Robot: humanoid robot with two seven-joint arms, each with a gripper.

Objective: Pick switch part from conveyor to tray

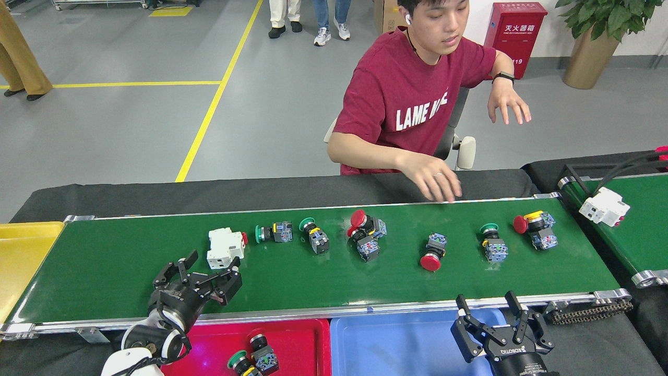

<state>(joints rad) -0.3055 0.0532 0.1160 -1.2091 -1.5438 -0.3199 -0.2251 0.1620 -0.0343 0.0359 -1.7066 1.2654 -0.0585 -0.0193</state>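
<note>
The conveyor (104,261) runs left to right as a wide dark-green belt. On it lie a white breaker (224,248), a green-capped switch part (274,233), a second green-capped one (314,237), a red-capped pair (365,236), a red mushroom switch (433,252), another green-capped part (493,245) and a red-and-yellow pair (535,230). My left gripper (211,267) is open over the belt's near edge, just in front of the white breaker, holding nothing. My right gripper (486,307) is open and empty above the blue tray (396,344). The red tray (209,344) holds switch parts (255,359).
A person in a red shirt sits behind the belt, one hand (438,184) over its far rail. A yellow tray (21,250) stands at the left end. At the right, a second green belt (644,235) carries a white breaker (604,206).
</note>
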